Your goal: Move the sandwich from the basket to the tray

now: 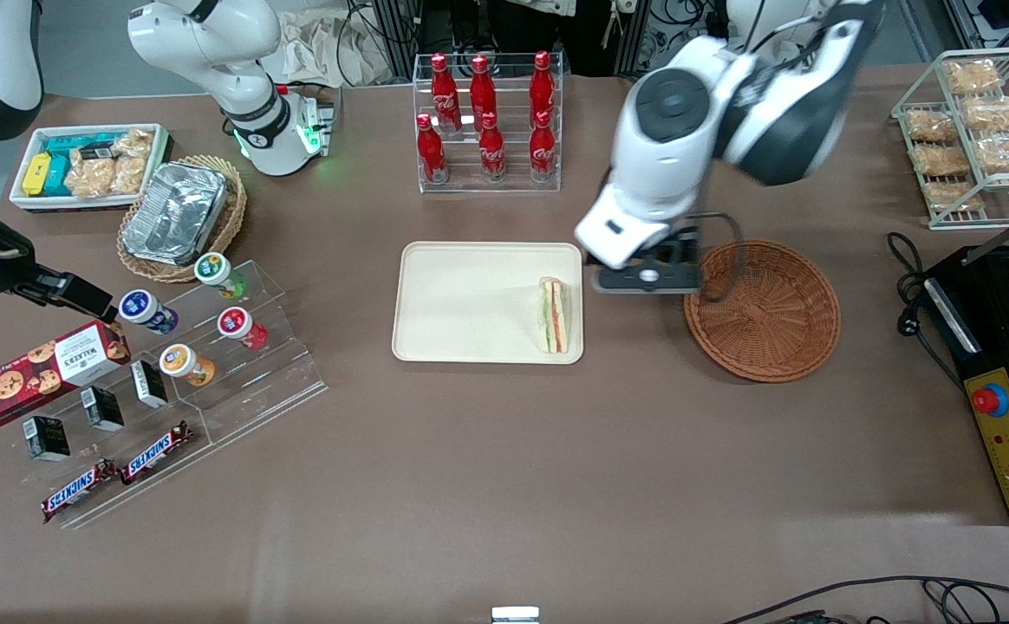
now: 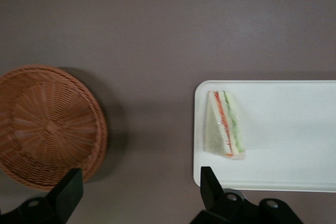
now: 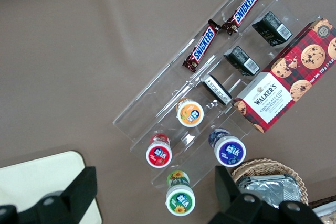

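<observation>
The sandwich (image 1: 554, 315) lies on the cream tray (image 1: 470, 295), at the tray's edge nearest the reddish-brown basket (image 1: 773, 321), with its green, red and orange filling showing. The basket holds nothing. My left gripper (image 1: 647, 277) hangs above the bare table between the tray and the basket, a little farther from the front camera than the sandwich. It is open and empty. In the left wrist view the sandwich (image 2: 224, 124) rests near the tray's (image 2: 294, 145) rounded corner, the basket (image 2: 47, 124) lies apart from it, and the gripper (image 2: 140, 182) spans the table gap between them.
A clear rack of red cola bottles (image 1: 487, 121) stands farther from the front camera than the tray. A tan basket with a foil container (image 1: 179, 217) and an acrylic snack stand (image 1: 210, 347) lie toward the parked arm's end. A wire rack of bagged snacks (image 1: 977, 130) and a black machine (image 1: 1007, 381) stand at the working arm's end.
</observation>
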Robot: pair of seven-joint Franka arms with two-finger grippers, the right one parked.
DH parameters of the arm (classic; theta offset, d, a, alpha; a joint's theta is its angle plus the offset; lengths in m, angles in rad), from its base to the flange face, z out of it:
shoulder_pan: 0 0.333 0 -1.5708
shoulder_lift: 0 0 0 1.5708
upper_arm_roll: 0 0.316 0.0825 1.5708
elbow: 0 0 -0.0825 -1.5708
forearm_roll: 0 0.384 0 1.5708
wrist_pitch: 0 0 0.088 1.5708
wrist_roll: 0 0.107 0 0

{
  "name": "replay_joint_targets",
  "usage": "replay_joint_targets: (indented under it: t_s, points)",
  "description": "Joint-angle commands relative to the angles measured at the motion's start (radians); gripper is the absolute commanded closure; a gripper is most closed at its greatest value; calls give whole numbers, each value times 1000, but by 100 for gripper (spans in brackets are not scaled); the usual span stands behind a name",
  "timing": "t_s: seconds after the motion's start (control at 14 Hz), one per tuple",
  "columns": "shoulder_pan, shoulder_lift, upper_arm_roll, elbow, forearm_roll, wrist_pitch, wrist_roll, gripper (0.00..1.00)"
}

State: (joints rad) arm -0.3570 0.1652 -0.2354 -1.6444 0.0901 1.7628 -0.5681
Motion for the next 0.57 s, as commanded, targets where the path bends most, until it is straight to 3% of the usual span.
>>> replay_joint_targets:
  t_s: [0.0, 0.21, 0.5]
  points:
    - [128, -15, -5, 69, -13, -92, 144, 1]
    - [252, -44, -7, 90, 28, -132, 289, 1]
    - [410, -72, -9, 112, 30, -141, 500, 1]
